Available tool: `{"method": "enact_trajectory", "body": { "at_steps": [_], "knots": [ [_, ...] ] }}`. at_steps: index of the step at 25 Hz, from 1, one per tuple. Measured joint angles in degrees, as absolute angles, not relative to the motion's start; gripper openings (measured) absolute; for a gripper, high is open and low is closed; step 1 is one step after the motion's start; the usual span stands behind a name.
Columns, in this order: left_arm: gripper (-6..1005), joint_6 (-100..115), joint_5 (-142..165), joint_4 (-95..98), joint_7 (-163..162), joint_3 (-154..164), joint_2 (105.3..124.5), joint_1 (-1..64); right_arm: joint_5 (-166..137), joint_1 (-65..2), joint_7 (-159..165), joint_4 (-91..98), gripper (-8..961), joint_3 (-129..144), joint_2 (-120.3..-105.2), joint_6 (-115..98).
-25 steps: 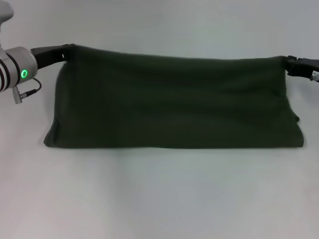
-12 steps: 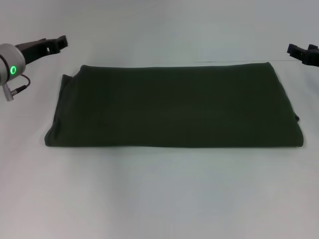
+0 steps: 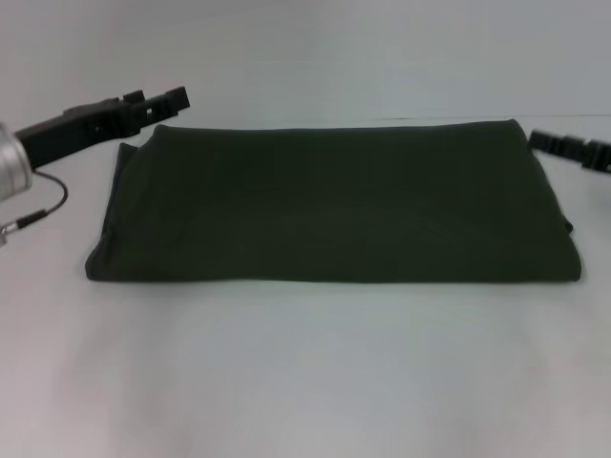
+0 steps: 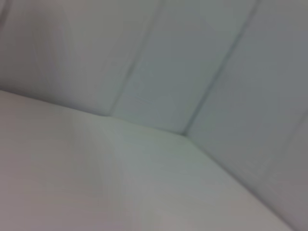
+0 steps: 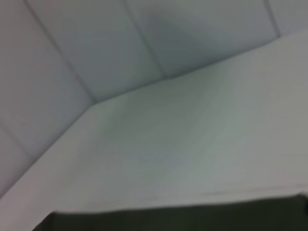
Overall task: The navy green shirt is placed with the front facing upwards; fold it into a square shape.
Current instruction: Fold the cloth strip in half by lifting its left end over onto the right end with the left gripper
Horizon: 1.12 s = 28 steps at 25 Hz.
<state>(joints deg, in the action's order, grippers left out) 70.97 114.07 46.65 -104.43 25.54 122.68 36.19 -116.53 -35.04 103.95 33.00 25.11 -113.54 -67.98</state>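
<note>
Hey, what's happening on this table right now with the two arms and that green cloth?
A two-armed robot is folding the navy green shirt. The shirt lies flat on the white table as a wide rectangle, plain side up, so it is not yet square. Neither hand holds it: the left hand hovers by the far left corner, and the right hand sits just off the far right corner. The right wrist view shows only an edge of the shirt.

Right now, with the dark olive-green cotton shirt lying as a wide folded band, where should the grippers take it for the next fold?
Probably at one short end of the dark olive-green cotton shirt: it is much wider than deep, so pinch both end corners from outside and carry them across. The left gripper and right gripper sit by its far corners.
</note>
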Motion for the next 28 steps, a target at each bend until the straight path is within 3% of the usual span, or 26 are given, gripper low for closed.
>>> {"method": "enact_trajectory", "body": {
  "at_steps": [5, 8, 19, 28],
  "knots": [
    [830, 75.56, 111.48, 48.17, -103.22, 25.25, 123.49, 31.9, -116.54, -33.13, 104.64, 35.24, 815, 27.95, -115.31, -71.02],
    [830, 77.03, 111.68, 48.83, -103.2, 25.32, 123.61, 30.01, -116.6, -32.07, 105.14, 36.16, 814, 29.03, -115.43, -71.32],
    [831, 76.9, 116.36, 49.33, -104.68, 24.95, 123.91, 24.6, -119.59, -29.8, 113.68, 36.03, 811, 32.25, -111.77, -74.63],
    [830, 75.29, 120.56, 49.4, -104.26, 24.27, 123.87, 22.61, -124.59, -27.61, 118.82, 36.32, 808, 31.19, -110.39, -74.33]
  ]
}}
